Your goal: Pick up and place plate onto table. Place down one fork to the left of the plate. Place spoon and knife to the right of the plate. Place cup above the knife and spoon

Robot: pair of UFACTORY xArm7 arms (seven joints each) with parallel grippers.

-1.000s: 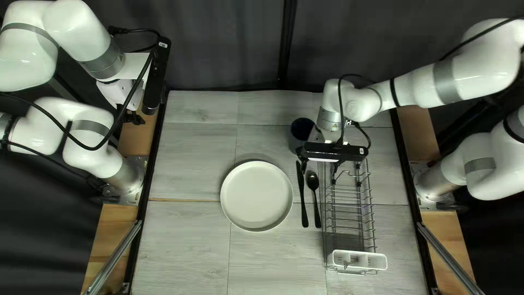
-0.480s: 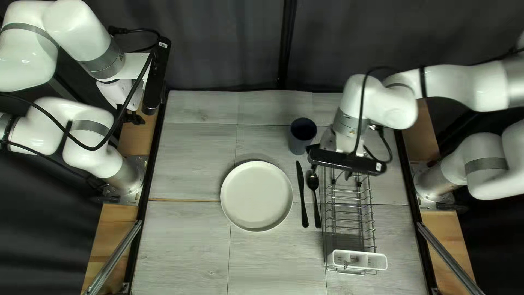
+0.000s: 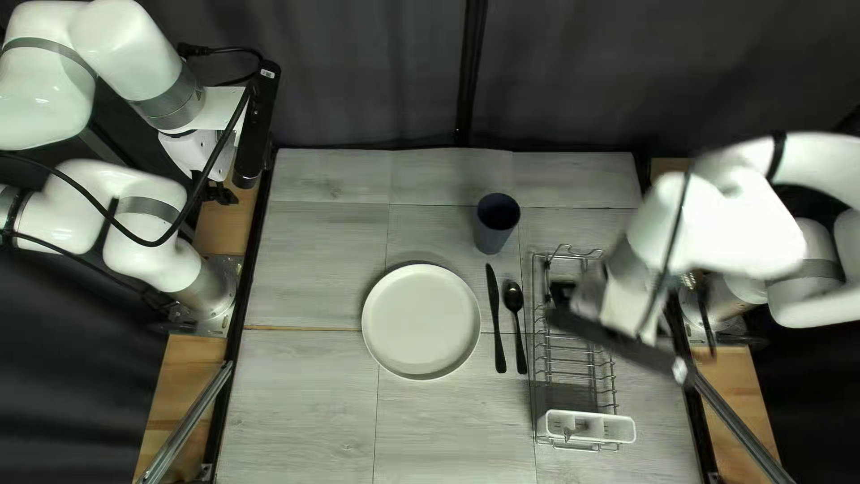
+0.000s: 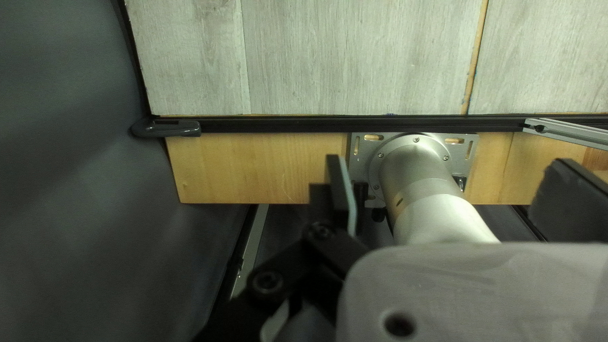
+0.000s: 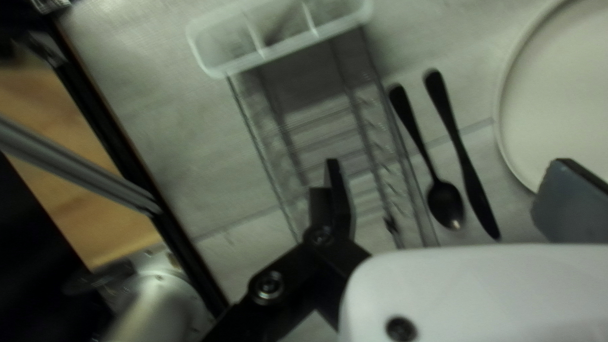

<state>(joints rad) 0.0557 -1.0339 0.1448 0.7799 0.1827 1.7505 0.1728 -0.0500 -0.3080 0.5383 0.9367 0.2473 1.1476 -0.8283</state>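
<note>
—How is the right end effector [image 5: 448, 171]?

—It's wide and holds nothing. I think its job now is to swing away. Keep it high over the rack [image 3: 569, 394] below it, go slow, and don't let a finger [image 5: 334, 196] hook a wire.

—Where are the dinner things?

—The spoon [image 5: 445, 202] and knife [image 5: 465, 152] lie down ahead of it, side by side. The plate [image 5: 557, 95] is past the knife. The cup [image 3: 496, 224] is off to its side, near the knife's blade tip. Those spots look good to me, so don't bump them.

—And the left end effector [image 4: 449, 168]?

—Far across, past the plate, by the side edge of the tabletop [image 3: 313, 385]. It's wide too, and holds nothing.

—What can't you see?

—Close by, the right arm [image 3: 726, 224] is a blur and hides some rack. The insides of the white bin [image 5: 291, 50] are hard to make out. The right wrist view cuts off the plate. Farther out, the cup's inside is dark. I can't find a fork, so I'd look for it before reaching.
</note>
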